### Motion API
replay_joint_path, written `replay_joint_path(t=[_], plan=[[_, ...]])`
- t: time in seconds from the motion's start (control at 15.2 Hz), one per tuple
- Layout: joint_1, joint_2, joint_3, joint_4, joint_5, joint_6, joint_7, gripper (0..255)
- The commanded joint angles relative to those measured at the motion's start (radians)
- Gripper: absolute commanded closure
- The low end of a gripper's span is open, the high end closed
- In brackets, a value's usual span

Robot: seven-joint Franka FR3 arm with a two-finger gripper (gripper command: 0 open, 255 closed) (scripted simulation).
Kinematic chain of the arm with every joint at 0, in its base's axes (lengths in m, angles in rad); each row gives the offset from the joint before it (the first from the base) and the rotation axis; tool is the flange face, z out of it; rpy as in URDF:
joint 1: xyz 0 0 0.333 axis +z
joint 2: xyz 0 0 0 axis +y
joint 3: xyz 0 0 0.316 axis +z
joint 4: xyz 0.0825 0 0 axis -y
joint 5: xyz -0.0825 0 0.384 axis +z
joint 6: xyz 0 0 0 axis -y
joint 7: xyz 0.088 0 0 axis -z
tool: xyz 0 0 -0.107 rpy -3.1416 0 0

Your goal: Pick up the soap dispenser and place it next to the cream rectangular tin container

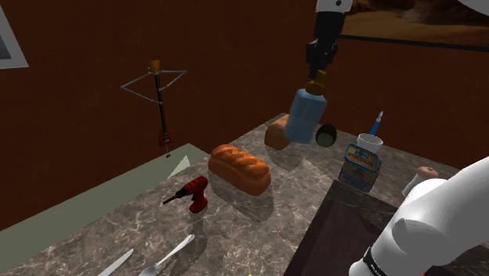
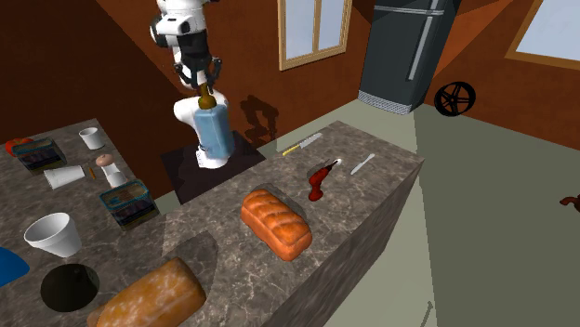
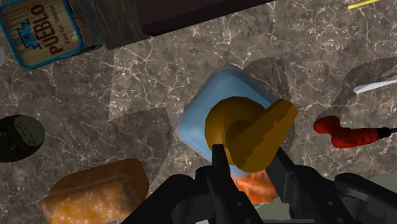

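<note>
Pale blue and boxy with rounded corners, the soap dispenser [image 1: 303, 118] [image 2: 214, 136] [image 3: 215, 109] carried a mustard-brown pump head with a thick spout jutting to one side, plain in the wrist view. It hung in the air above the dark marbled counter [image 1: 258, 229] [image 2: 374, 167] [image 3: 159, 76], clear of the surface, with its shadow cast on the stone below. The black gripper [image 1: 317, 72] [image 2: 206, 89] [image 3: 251, 160] had it by the pump: the two fingers [image 3: 219, 162] stood only slightly apart, pressed against either side of the brown top, and the blue body dangled beneath them. The cream rectangular tin [image 1: 360, 166] [image 3: 44, 28], blue-rimmed and lettered PUEBLO on its face, sat on the counter apart from the dispenser, to the right of it in the shoulder view. An orange bread loaf [image 1: 239, 169] [image 2: 275, 223] lay on the counter to the left of the dispenser in the shoulder view, a browner loaf [image 1: 276, 135] [image 2: 149, 297] [image 3: 95, 191] lay beside a dark round object [image 1: 327, 135] [image 3: 19, 137], and a small red drill [image 1: 192, 194] [image 2: 321, 179] [image 3: 347, 133] lay farther along the stone.
</note>
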Motion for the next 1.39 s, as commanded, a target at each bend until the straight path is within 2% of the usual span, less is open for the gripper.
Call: replay_joint_path(t=[0.0, 0.66, 1.32], plan=[[-0.016, -0.026, -0.037, -0.028, -0.016, 0.003, -0.055, 255], [-0.086, -0.088, -0.215, -0.103, -0.104, 0.030, -0.299, 255], [-0.140, -0.039, -0.422, -0.066, -0.171, 0.070, -0.560, 255]])
